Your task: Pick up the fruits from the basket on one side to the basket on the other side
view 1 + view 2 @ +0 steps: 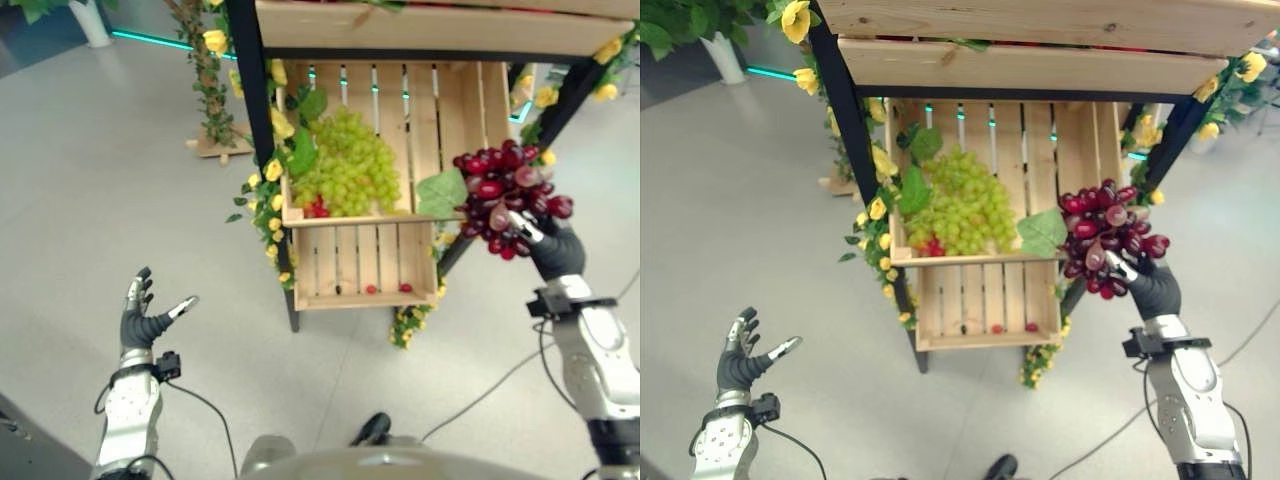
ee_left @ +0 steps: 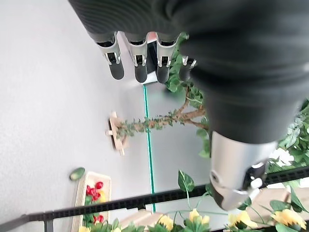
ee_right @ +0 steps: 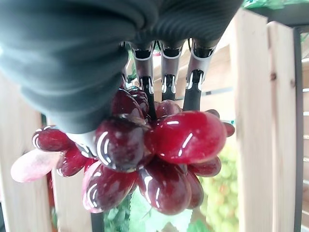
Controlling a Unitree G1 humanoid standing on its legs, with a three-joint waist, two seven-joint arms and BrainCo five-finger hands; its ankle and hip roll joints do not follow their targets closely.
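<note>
Beside the crate (image 1: 440, 110), right hand (image 1: 552, 246) grips red grapes (image 1: 505, 195).

A staged fruit stall in a showroom or exhibition hall is suggested by a wooden crate (image 1: 400, 130) partly filled with green grapes (image 1: 348, 165), a black-framed stand (image 1: 248, 70) decorated with yellow flowers (image 1: 272, 170) and leaves, and a smooth grey floor (image 1: 100, 180).

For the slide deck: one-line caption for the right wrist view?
Right hand gripping a bunch of red grapes beside the wooden crate.
</note>
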